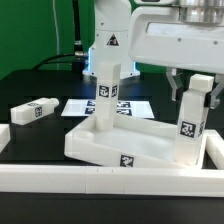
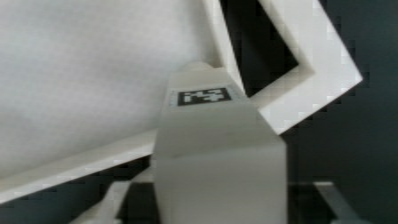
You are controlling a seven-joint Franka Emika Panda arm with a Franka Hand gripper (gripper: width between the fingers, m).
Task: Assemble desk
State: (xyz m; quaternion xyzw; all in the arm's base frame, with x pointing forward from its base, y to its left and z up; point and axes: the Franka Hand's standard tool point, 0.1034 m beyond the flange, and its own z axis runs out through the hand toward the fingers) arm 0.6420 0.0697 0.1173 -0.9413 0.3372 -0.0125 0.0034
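Standing in desk top [image 1: 95, 148]: leg [image 1: 107, 90].

1 desk top [image 1: 140, 148], 3 legs [image 1: 108, 95]

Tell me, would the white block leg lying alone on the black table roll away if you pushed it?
Probably not: the white plastic block leg lies on a flat side with square edges, so it would likely slide. It looks like hard plastic, so probably stiff, not bendy, and fairly light.
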